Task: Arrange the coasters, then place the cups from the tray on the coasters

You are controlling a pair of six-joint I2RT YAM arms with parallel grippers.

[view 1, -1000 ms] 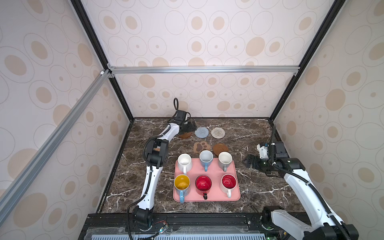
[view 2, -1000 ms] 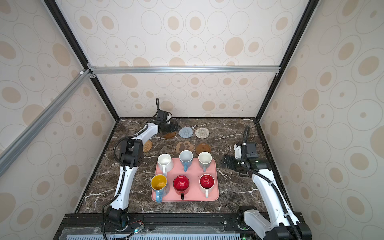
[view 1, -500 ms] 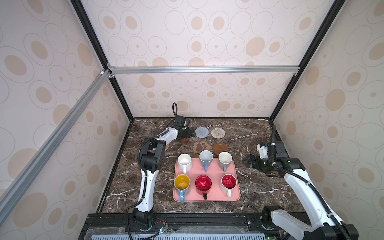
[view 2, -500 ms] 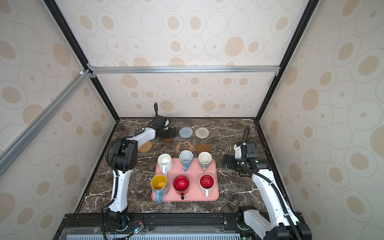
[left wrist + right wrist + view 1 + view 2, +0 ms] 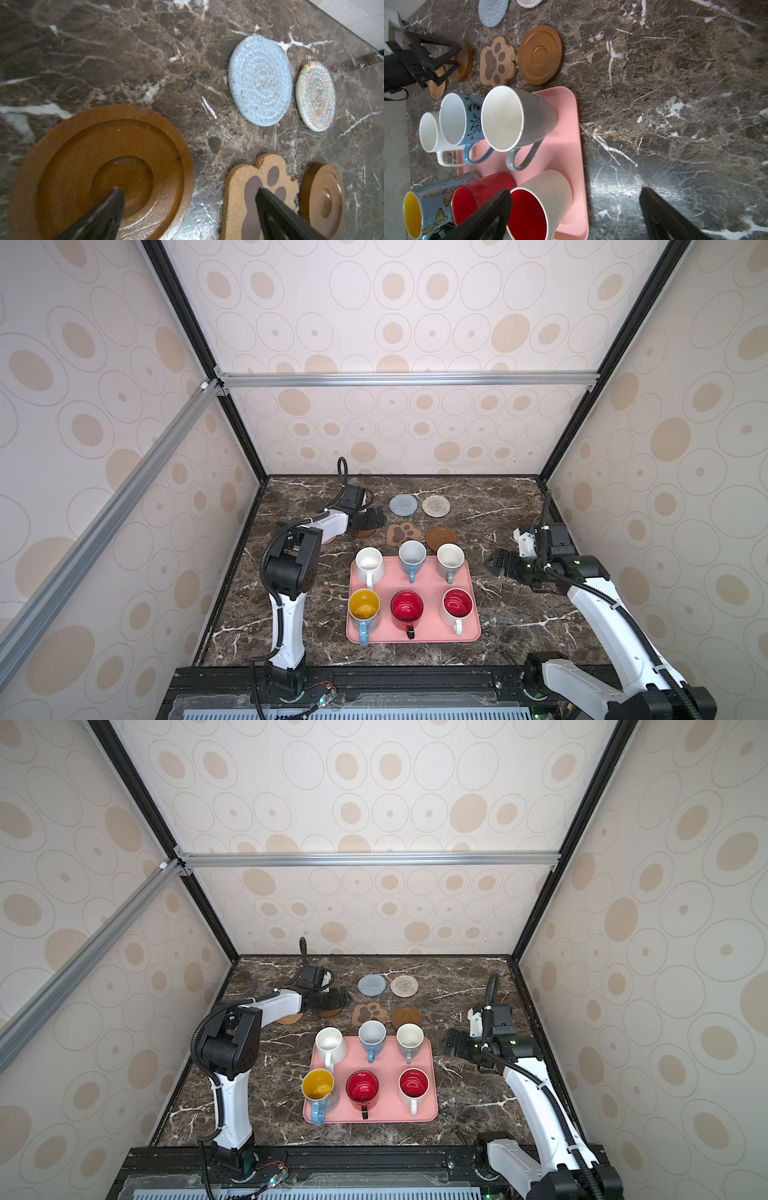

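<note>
right gripper [image 5: 496, 567] [image 5: 575, 192]: jaws spread wide, empty, touching nothing; it hangs over bare table [image 5: 519, 614] just right of the tray [image 5: 432, 632], about level with the tray's far corner.
left gripper [image 5: 371, 519] [image 5: 188, 190]: jaws wide apart, nothing held; in the left wrist view one finger [image 5: 99, 218] lies over the centre of a wooden disc [image 5: 62, 155] [image 5: 365, 533]; whether the tip touches it I cannot tell.
tray: near the middle of the table, close to the robot.
cups [image 5: 362, 1085]: all six upright on the tray in two rows of three, handles toward the near edge. Near row: blue cup with yellow inside [image 5: 363, 608], red cup [image 5: 406, 605], white cup with red inside [image 5: 457, 603]. Far row: white cup [image 5: 369, 564], light blue cup [image 5: 412, 553], grey-white cup [image 5: 450, 558].
coasters [image 5: 370, 1013]: all on the table beyond the tray. Nearer row, left to right: rattan coaster [image 5: 330, 537] partly hidden under the left arm [image 5: 328, 524], the wooden disc, paw coaster [image 5: 402, 533], second wooden disc [image 5: 440, 537]. Farther back: blue-grey woven coaster [image 5: 403, 504] and cream woven coaster [image 5: 435, 505], side by side.
table: dark brown marble with white veins, glossy.
room: walls [image 5: 395, 323] cream with ringed tan ovals; black frame posts [image 5: 601, 364] at the corners; an aluminium bar [image 5: 407, 379] across the back.
materials: tray smooth pink, rounded corners, low rim; both discs turned in concentric rings; paw coaster grainy like cork, with dark pads; woven coasters coiled in spirals; the blue cup bears butterflies.
</note>
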